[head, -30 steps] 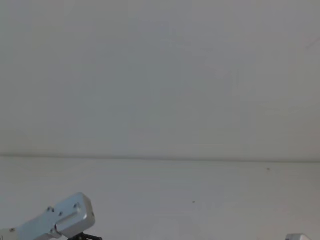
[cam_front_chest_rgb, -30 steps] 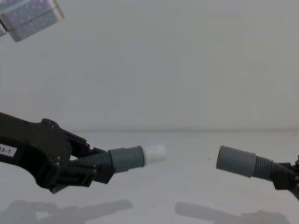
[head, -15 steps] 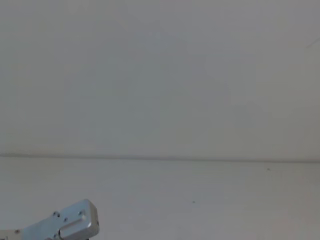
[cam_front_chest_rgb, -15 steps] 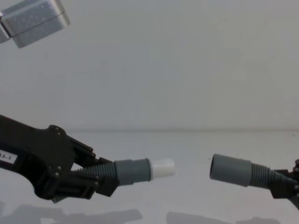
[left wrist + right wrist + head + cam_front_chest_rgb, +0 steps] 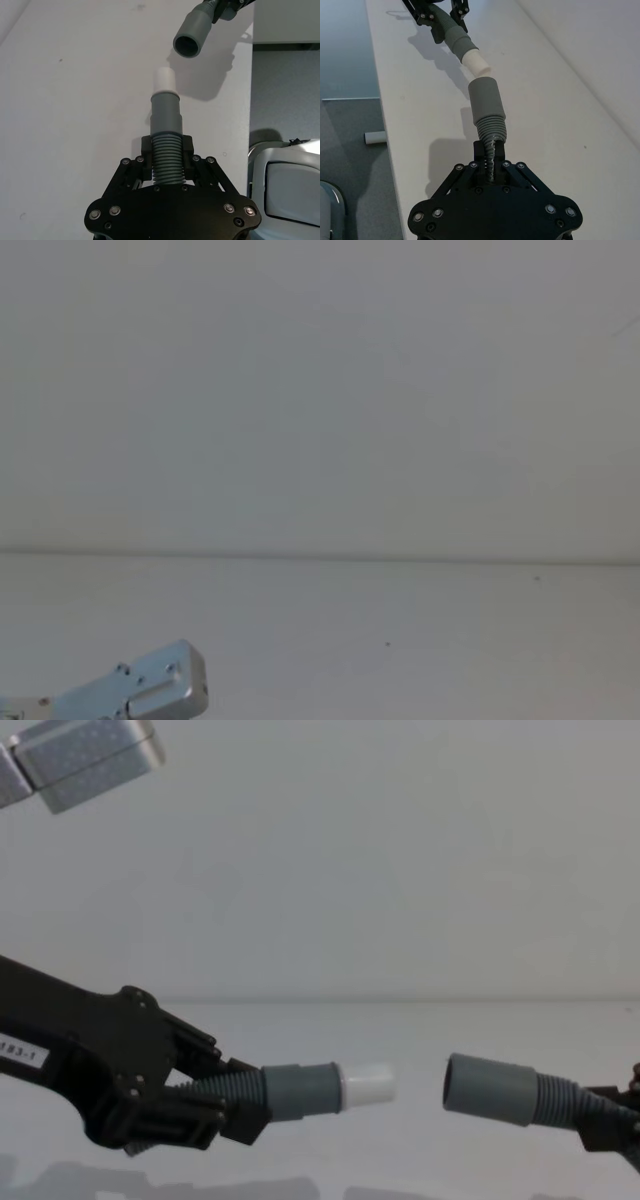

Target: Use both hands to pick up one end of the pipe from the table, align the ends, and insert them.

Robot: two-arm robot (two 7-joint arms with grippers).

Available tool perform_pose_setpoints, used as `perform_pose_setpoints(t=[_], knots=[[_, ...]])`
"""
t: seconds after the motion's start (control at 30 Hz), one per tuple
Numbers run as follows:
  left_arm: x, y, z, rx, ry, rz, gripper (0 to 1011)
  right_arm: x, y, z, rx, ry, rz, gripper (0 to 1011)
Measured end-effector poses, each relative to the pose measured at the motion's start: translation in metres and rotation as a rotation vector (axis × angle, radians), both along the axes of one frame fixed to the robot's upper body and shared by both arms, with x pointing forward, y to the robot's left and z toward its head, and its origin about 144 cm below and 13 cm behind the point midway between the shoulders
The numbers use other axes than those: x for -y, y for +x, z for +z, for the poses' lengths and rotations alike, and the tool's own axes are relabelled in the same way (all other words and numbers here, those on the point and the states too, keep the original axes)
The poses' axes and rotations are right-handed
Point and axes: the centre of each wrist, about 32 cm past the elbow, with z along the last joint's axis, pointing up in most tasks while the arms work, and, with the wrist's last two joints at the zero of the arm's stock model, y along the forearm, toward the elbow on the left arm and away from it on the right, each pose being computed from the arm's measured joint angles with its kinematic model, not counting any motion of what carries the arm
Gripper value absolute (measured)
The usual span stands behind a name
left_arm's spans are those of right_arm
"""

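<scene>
Left end effector (image 5: 215, 1105) clamps a ribbed grey pipe piece (image 5: 290, 1091) with white tip (image 5: 368, 1085); right end effector (image 5: 490, 167) clamps the socket piece (image 5: 500, 1090), ends apart above the counter (image 5: 420, 1030).

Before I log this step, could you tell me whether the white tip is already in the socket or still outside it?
Outside. In the chest view, bare space separates the white tip from the socket, each piece held above the table.
</scene>
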Motion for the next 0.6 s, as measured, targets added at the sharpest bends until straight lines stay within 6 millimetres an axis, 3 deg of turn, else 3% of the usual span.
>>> perform_pose_setpoints(t=[0.6], knots=[[0.0045,-0.0011,0.0031,-0.01,-0.01,-0.026,304,-0.002,-0.002,0.0013,0.002,0.003,0.019,81]])
